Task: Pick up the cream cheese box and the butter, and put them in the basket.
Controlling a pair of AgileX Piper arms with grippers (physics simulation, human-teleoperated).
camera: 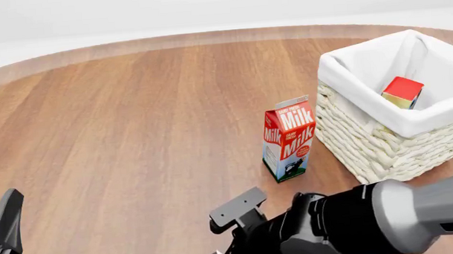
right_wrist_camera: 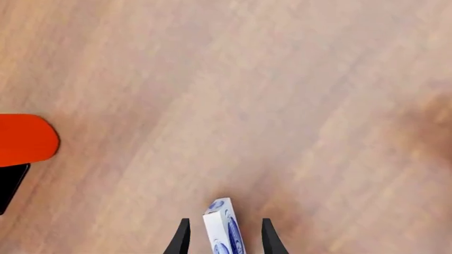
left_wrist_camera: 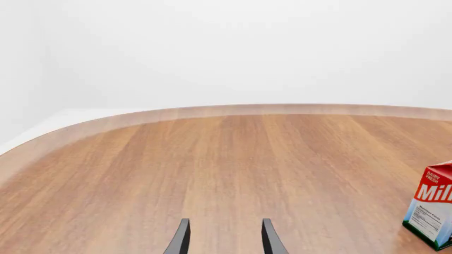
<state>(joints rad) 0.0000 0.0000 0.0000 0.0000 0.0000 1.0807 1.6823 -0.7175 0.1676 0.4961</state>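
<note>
Right arm reaches low across the near edge of the desk (camera: 130,140); its body fills the near-right of the front view and hides its own fingertips there. In the right wrist view the right gripper (right_wrist_camera: 223,238) points down at the wood, and the cream cheese box (right_wrist_camera: 224,228) stands on edge between the two dark fingers (right_wrist_camera: 181,238). A thin gap shows on each side of the box, so contact is not confirmed; I cannot tell whether the claw is clamped on it or only straddling it at a narrow setting. The box shows white card with blue print.

An orange-red rounded shape (right_wrist_camera: 25,138) sits at one edge of the right wrist view with a dark part beneath it; not identifiable.

Left gripper (left_wrist_camera: 224,238) hangs above bare wood near the desk's near-left corner, fingers parted moderately wide with nothing between them.

Basket (camera: 372,133) stands near the right edge of the desk, white cloth lining folded over the rim. The butter (camera: 403,92) lies inside it, tilted against the lining, red face and yellow side visible.

Milk carton (camera: 289,138) stands upright just beside the basket's left wall, not touching as far as can be seen. It also appears at the margin of the left wrist view.
</note>
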